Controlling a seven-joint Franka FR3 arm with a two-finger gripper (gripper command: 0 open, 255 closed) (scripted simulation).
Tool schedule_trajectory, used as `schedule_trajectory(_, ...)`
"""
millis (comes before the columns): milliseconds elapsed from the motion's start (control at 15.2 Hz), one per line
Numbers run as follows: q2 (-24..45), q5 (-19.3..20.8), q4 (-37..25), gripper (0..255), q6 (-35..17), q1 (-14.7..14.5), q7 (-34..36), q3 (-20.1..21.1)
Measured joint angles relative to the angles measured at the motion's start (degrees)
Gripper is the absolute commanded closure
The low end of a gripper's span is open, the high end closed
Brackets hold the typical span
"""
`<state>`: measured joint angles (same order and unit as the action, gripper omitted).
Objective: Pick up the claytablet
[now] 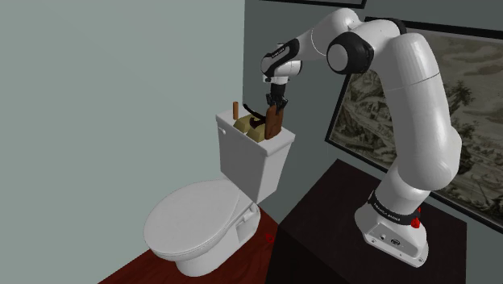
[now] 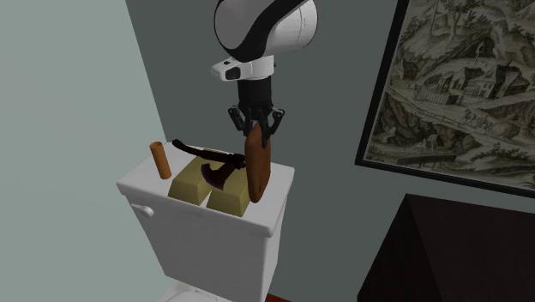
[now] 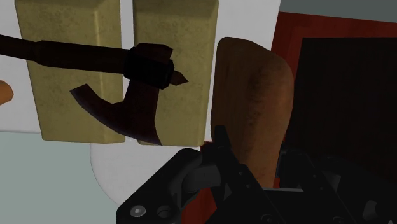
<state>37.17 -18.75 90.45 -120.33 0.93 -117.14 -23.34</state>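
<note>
I am working in the bathroom of a home.

A white toilet [image 1: 197, 218] is sitting with its lid down against a plain grey-green wall [image 1: 97, 89], its boxy white cistern [image 1: 254, 165] rising behind the bowl with a round flush knob [image 2: 146, 210] on the front. A dark-framed landscape print [image 2: 463, 77], in greys and tans, is hanging on the darker adjoining wall [image 2: 334, 103], giving the room a lived-in look. Red-brown flooring [image 1: 133, 273] is showing around the foot of the toilet, and my dark box stand [image 1: 322, 222] is crowding in just beside it.
</note>
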Motion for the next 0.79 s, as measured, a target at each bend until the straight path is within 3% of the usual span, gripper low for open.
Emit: schedule_trajectory(792, -4.1, 2.0, -2.5, 255, 6.3, -0.6, 1.3, -1.3)
